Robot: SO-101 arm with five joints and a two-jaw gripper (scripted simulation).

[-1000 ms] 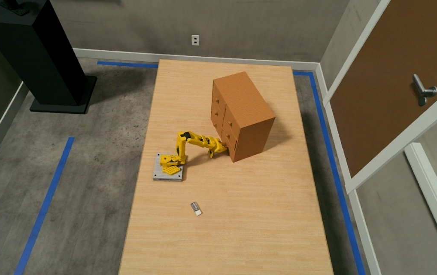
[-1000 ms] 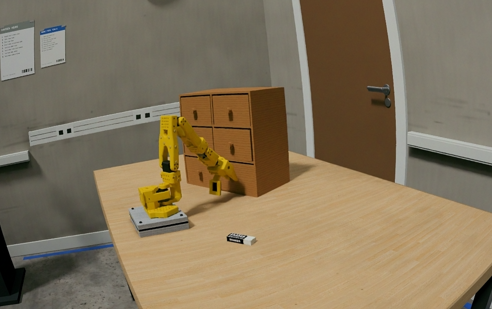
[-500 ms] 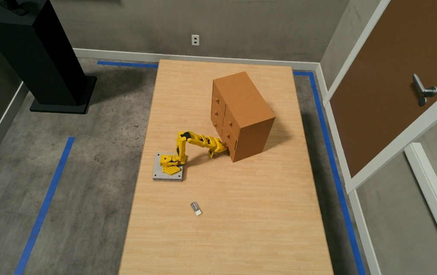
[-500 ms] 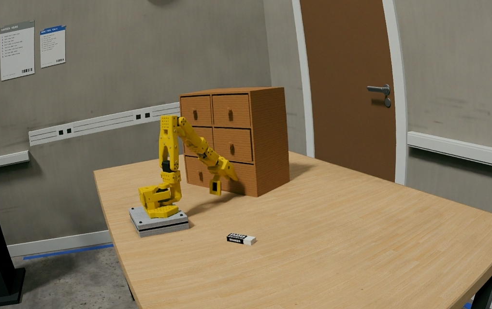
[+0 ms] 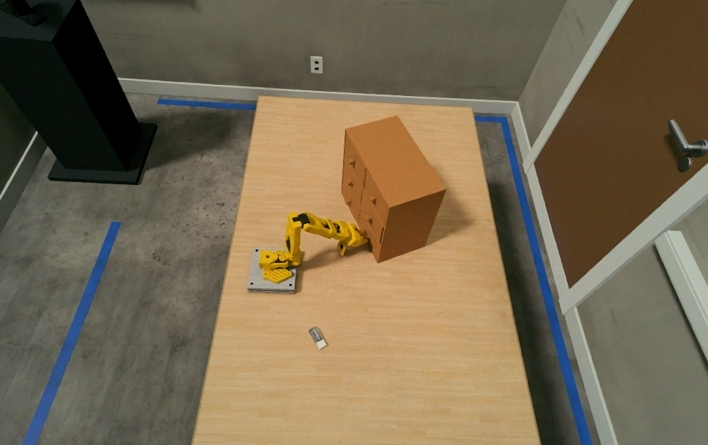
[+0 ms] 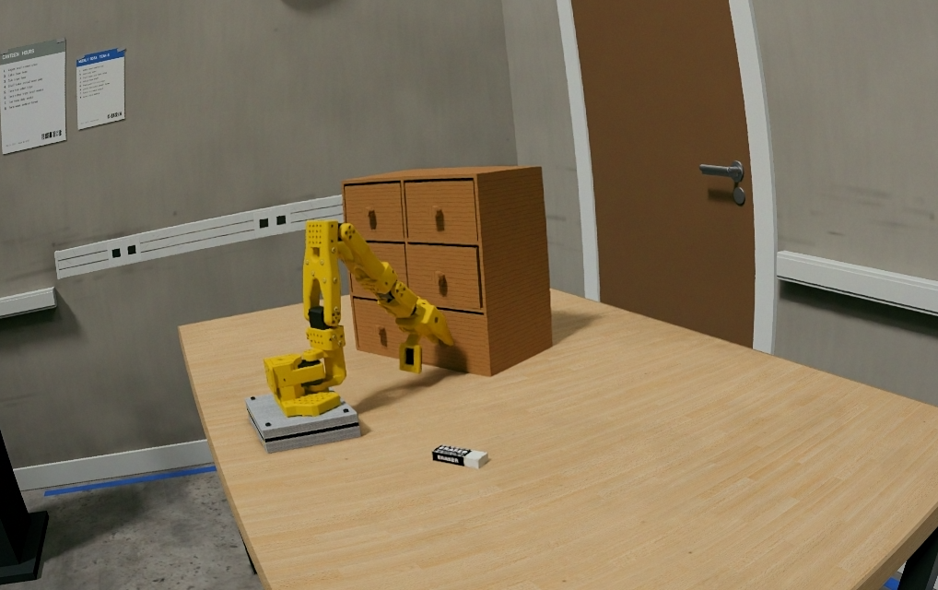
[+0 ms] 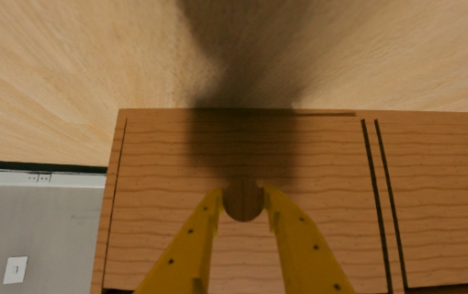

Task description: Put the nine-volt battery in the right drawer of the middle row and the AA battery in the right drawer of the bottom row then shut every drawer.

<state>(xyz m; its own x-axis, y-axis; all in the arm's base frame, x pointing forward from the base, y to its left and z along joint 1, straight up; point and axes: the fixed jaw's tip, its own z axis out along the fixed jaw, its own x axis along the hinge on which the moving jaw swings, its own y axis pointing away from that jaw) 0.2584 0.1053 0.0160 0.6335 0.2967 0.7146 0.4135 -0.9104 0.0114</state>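
The wooden chest (image 5: 413, 223) (image 6: 518, 271) has two columns of three drawers. My gripper (image 5: 368, 240) (image 6: 449, 341) (image 7: 244, 195) is low at its front, shut on the round knob (image 7: 243, 212) of the bottom right drawer (image 6: 471, 331) (image 7: 324, 161). That drawer's face looks about flush with the chest front. The middle right drawer (image 6: 463, 264) looks closed or nearly so, with a dark line along its right edge. The other drawers look closed too. The nine-volt battery and the AA battery do not show in any view; the drawer insides are hidden.
An eraser (image 5: 317, 337) (image 6: 460, 456) in a black and white sleeve lies on the table (image 5: 400, 359) (image 6: 641, 454), in front of the arm's grey base plate (image 5: 271, 286) (image 6: 311, 438) in the exterior view. The arm reaches from that base to the chest.
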